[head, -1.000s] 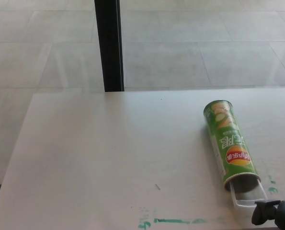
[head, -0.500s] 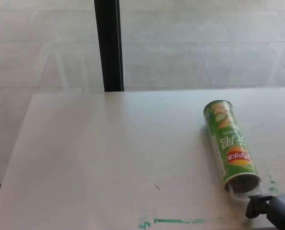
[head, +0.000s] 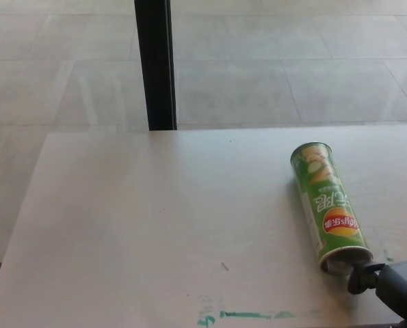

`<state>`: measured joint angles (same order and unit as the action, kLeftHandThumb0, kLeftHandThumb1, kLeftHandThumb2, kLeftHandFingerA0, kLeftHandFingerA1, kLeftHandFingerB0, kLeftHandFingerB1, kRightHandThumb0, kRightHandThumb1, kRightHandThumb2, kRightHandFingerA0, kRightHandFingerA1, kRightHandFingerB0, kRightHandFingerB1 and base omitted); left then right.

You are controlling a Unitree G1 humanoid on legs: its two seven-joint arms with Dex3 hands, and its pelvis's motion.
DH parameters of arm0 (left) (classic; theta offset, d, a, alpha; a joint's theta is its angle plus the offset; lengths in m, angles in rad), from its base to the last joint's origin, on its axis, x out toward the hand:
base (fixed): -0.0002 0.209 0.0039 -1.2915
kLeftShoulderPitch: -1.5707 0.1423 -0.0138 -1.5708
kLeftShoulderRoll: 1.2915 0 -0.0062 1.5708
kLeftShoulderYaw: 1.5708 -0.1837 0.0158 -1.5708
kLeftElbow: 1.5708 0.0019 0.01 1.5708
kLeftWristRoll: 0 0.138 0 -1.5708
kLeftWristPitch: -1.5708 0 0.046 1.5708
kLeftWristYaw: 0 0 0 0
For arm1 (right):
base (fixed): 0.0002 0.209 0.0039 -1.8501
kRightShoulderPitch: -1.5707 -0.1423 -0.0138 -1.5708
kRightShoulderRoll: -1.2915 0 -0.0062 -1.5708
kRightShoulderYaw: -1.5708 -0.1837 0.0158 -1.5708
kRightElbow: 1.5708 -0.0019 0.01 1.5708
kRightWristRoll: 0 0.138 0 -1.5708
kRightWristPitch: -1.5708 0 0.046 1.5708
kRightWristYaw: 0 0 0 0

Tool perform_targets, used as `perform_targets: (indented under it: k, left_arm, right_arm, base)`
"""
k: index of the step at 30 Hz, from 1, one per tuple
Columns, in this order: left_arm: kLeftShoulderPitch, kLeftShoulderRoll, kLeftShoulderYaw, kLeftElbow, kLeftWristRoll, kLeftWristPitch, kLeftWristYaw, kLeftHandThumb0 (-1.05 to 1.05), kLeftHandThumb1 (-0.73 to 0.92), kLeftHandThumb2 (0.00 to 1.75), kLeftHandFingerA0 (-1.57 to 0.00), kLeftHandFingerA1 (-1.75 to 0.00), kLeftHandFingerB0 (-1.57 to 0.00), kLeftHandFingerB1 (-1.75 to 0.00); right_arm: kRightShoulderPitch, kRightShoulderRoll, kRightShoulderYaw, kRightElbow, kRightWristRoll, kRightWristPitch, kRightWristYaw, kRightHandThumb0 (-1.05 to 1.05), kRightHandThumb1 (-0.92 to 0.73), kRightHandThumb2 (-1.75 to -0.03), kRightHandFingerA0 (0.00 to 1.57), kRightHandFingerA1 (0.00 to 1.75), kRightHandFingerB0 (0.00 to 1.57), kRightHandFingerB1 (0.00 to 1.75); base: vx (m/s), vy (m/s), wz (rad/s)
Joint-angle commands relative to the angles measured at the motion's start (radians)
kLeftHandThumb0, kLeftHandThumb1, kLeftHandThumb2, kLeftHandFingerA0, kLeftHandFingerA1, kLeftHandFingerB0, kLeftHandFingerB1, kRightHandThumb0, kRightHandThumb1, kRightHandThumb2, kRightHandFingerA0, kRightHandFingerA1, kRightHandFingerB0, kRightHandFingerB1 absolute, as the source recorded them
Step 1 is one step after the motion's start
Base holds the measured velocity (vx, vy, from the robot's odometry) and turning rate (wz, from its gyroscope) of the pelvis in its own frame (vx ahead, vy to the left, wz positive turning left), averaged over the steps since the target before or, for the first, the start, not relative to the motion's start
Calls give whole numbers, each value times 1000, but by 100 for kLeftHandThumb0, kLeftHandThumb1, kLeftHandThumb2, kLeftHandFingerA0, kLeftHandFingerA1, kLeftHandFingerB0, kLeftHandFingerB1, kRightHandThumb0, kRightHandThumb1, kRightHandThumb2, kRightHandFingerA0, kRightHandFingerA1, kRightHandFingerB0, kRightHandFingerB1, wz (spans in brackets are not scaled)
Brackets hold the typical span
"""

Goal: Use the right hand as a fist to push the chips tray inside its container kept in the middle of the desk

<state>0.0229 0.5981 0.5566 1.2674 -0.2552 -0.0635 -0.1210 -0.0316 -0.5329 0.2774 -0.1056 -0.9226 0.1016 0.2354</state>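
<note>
A green chips can (head: pixel 327 205) lies on its side on the white desk (head: pixel 155 225), right of the middle, its open mouth facing me. Only a thin pale sliver of the clear tray (head: pixel 340 266) shows at that mouth. My right hand (head: pixel 389 288) comes in at the bottom right corner, shut into a fist, with a knuckle pressed against the can's open end. My left hand does not show.
A teal paint smear (head: pixel 251 315) runs along the desk's near edge. A black post (head: pixel 155 65) stands behind the desk's far edge on a tiled floor. The desk's left edge runs diagonally past bare floor.
My right fist has moved up and left toward the can. The clear tray, which stuck out of the mouth a second ago, has slid almost fully inside.
</note>
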Motion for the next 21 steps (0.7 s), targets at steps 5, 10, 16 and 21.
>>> perform_targets:
  k: [5,10,16,21]
  left_arm:
    - [-1,19,10,7,-15,2,-6,-78,92,67,-55,-69,-44,-49]
    - [4,22,19,5,-19,-5,0,-73,92,68,-55,-68,-47,-53]
    - [8,26,13,4,-10,-9,2,-81,91,67,-56,-70,-43,-49]
    - [-4,26,9,10,-7,3,-7,-75,71,109,-54,-74,-38,-59]
  right_arm:
    - [-91,18,17,38,-38,18,-23,-79,-68,-60,113,136,21,83]
    - [-138,23,39,59,-57,20,-23,-83,-72,-61,110,138,19,91]
    - [-167,28,54,95,-47,15,-24,-81,-69,-60,114,131,21,89]
    - [-169,21,67,124,-67,12,-59,-87,-69,-62,117,139,23,90]
  base:
    - [0,0,0]
    - [0,0,0]
    - [0,0,0]
    - [0,0,0]
